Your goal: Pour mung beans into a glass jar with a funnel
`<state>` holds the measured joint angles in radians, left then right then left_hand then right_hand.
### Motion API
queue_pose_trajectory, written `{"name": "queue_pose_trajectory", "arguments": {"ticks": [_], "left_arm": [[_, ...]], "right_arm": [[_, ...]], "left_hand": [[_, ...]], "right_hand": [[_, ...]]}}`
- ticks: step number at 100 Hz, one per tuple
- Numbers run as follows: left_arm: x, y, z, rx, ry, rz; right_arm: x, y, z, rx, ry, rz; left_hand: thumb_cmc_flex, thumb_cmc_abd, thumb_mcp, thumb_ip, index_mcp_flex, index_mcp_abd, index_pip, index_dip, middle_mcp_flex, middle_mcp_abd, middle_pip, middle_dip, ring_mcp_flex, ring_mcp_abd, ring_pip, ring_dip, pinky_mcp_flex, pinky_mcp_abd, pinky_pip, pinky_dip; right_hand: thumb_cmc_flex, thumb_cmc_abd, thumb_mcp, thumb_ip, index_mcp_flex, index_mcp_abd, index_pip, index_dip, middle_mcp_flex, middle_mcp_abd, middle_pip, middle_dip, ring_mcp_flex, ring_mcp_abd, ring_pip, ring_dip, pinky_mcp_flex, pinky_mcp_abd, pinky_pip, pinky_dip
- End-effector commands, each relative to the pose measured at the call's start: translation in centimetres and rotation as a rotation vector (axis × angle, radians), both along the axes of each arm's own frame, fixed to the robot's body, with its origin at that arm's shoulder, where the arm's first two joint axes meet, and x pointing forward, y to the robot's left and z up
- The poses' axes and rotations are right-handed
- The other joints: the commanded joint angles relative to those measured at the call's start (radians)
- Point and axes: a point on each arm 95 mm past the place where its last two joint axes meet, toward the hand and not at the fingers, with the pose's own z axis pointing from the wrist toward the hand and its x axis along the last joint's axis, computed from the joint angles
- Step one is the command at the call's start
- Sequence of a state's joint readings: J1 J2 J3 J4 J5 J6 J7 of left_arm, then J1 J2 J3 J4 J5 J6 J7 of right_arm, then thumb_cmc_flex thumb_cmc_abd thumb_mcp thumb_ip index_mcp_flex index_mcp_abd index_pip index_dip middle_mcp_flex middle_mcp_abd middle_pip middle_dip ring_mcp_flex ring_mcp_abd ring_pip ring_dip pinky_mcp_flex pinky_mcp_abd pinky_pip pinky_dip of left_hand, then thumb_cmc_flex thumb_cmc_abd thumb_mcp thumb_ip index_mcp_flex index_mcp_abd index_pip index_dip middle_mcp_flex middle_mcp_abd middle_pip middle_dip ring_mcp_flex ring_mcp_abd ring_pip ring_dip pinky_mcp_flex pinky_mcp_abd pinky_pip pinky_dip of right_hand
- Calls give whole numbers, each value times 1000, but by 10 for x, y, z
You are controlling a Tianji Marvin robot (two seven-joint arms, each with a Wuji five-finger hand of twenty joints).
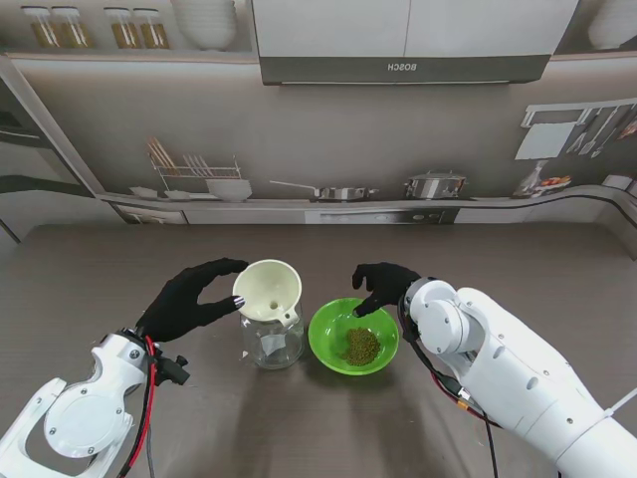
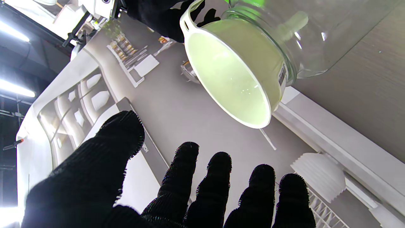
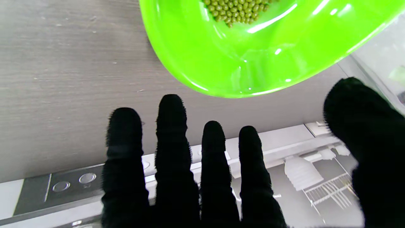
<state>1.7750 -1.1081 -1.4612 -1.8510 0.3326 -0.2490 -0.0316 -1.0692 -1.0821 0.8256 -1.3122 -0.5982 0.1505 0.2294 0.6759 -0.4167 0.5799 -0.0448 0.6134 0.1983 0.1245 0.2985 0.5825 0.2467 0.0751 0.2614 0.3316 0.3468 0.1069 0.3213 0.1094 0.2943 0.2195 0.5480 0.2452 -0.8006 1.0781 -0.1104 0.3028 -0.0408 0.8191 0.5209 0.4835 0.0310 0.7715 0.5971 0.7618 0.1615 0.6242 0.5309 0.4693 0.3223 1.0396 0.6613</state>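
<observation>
From the stand, my left hand (image 1: 191, 301) is spread beside the funnel (image 1: 269, 290), which sits in the jar (image 1: 273, 339) on the table (image 1: 90, 279); contact is unclear. My right hand (image 1: 383, 286) hovers, fingers loose, at the bowl's (image 1: 328, 334) far rim, holding nothing.

Left wrist: fingers (image 2: 186, 177) apart, jar cut off.

Right wrist: fingers (image 3: 172, 133) splayed, beans (image 3: 234, 11) partly cropped.

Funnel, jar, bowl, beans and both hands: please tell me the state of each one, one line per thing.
funnel: upright, seated in the jar mouth, no beans seen inside.
glass jar: upright on the table, no beans seen inside.
green bowl: flat on the table.
mung beans: piled in the bowl, not poured.
left hand: open, beside the funnel.
right hand: open, at the bowl's far rim.
</observation>
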Motion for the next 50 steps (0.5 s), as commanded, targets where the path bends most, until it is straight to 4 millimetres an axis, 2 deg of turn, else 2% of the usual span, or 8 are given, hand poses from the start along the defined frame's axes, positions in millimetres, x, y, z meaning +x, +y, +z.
{"name": "queue_pose_trajectory", "arguments": {"ticks": [1,30,50], "left_arm": [[-2,-3,1,-3,9,-13],[-2,-1,1,-3,10,-10],[-1,-1,1,1,16,-12]], "right_arm": [[3,4,-1,-15,13,13],[17,7,-11,-93,29,29],[24,9,-19,-132,47,25]], "left_hand": [[7,14,-19,21,4,-7,-2,4,2,-8,-2,-1,-4,7,-5,-3,-2,-28,-35,-7],[9,15,-22,22,2,-9,-4,4,4,-5,-2,0,-3,10,-5,-2,-3,-25,-36,-8],[9,16,-24,22,3,-9,-3,4,6,-5,-1,1,-1,11,-4,-2,-1,-23,-35,-7]], "right_hand": [[-20,-51,32,-33,-38,-9,32,36,-9,-27,33,30,28,-18,40,24,10,-22,47,35],[-20,-48,37,-33,-61,-15,39,41,-4,-31,49,52,56,-9,77,39,51,-30,101,53],[-16,-49,38,-30,-56,-19,44,43,14,-26,70,64,101,-22,120,56,88,-51,152,64]]}}
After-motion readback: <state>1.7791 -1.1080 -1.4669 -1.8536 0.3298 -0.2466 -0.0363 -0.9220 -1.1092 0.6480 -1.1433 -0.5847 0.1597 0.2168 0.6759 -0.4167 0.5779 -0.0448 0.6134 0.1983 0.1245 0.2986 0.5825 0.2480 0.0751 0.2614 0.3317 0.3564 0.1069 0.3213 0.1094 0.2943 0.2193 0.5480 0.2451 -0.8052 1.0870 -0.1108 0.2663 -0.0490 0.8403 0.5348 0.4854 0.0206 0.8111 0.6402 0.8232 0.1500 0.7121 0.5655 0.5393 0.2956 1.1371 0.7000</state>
